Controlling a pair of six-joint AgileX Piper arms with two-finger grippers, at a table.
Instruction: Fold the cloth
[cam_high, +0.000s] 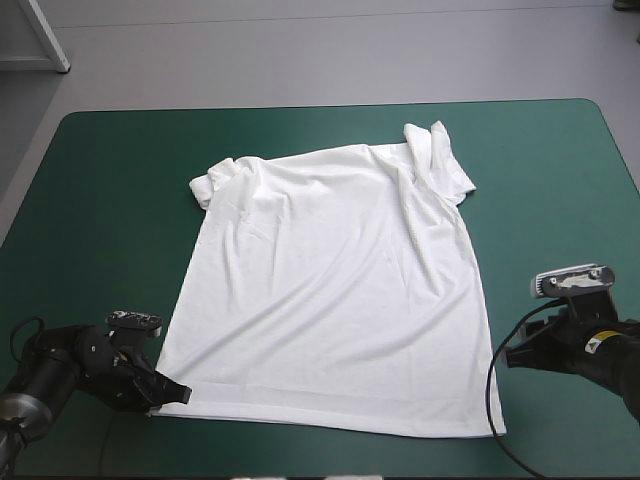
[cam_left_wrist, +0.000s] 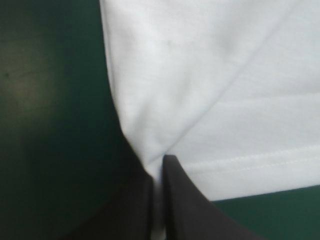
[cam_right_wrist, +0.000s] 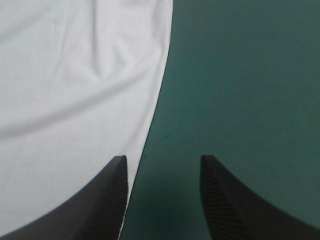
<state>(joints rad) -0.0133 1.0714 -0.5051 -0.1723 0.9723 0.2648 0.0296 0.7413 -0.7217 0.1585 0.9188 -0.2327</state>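
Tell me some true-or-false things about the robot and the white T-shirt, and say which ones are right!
1. The T-shirt lies spread out flat on the teal-green cover. True.
2. The left gripper is open and far from the T-shirt. False: it is shut on the T-shirt, at the hem corner nearest the robot.
3. The right gripper is open. True.
4. The right gripper is pinching the T-shirt. False: its fingers stand apart at the T-shirt's side edge, one over the cloth and one over the cover, and they hold nothing.
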